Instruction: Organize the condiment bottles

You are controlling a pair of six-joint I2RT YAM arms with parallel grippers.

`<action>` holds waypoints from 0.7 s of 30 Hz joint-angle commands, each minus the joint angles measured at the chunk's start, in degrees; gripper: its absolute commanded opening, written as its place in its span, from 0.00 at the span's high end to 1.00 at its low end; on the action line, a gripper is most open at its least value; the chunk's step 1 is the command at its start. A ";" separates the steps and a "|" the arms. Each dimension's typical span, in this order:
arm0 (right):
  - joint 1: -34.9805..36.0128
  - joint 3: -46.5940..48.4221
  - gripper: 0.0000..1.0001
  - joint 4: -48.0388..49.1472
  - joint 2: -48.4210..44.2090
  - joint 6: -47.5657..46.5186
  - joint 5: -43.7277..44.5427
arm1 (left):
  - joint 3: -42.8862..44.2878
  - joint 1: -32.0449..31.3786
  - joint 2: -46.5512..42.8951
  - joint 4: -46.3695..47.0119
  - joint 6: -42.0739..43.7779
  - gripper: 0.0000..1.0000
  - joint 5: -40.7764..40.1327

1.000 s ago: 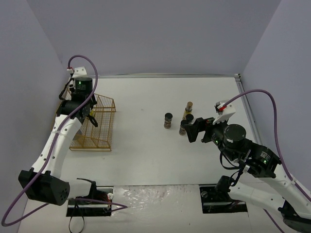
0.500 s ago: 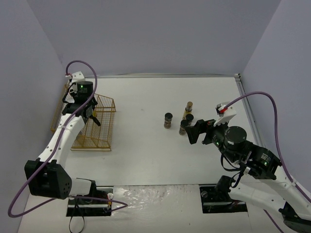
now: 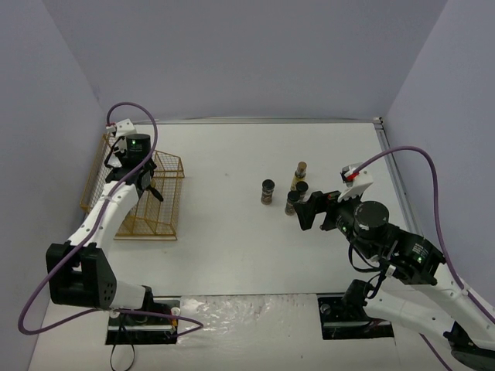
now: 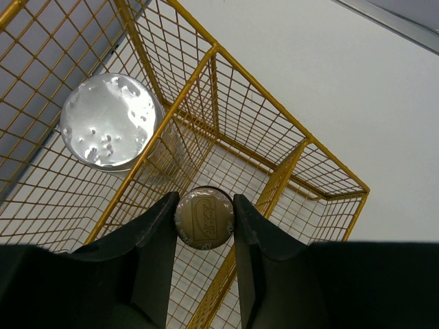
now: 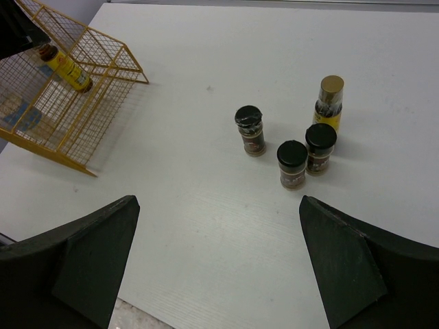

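Slim bottle (image 4: 204,217) apparently shows only its cap.

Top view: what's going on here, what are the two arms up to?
The left gripper is shut on a slim yellow-filled bottle at the gold wire rack, where a silver-capped bottle already stands. The right gripper hangs open near three black-capped jars and a gold-capped yellow bottle, all untouched on the table.

Gold wire rack (image 3: 164,202) (compartmented) at left side, white table (image 3: 232,236), plain lilac walls (image 3: 247,62)
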 commanded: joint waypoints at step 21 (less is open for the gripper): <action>-0.02 -2.08 0.00 4.08 1.00 0.43 2.07 | 2.03 1.87 3.68 5.18 -2.86 0.82 -1.15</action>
